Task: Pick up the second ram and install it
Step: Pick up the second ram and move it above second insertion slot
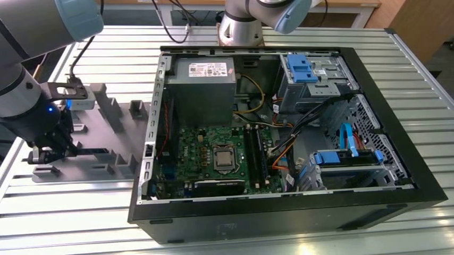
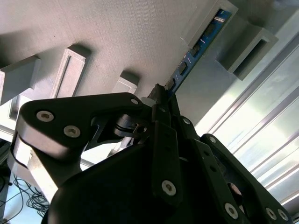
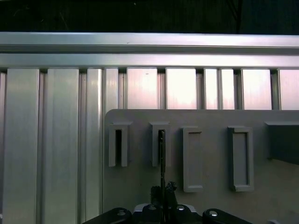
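The step in hand reads as the pick-up. The black two-fingered gripper is pressed together on the second ram, a long, thin blue-green circuit-board stick with dark chips, pinching it by its upper edge. The stick stands on edge in the grey plastic holder tray, its far end seated in one of the tray's slotted posts. In the exterior view the tray lies at nine o'clock from the open black computer case on the ribbed aluminium table. To do this well, the pinch looks best kept square to the board's flat faces. Any lift should run straight along the posts' slots, since a tilt or twist could wedge the thin board or bend it. The grip seems to sit near mid-length rather than at one end, so the stick should stay fairly balanced; slow, level motion would suit. The long black slot strips on the green motherboard lie at three o'clock from the gripper, well apart.
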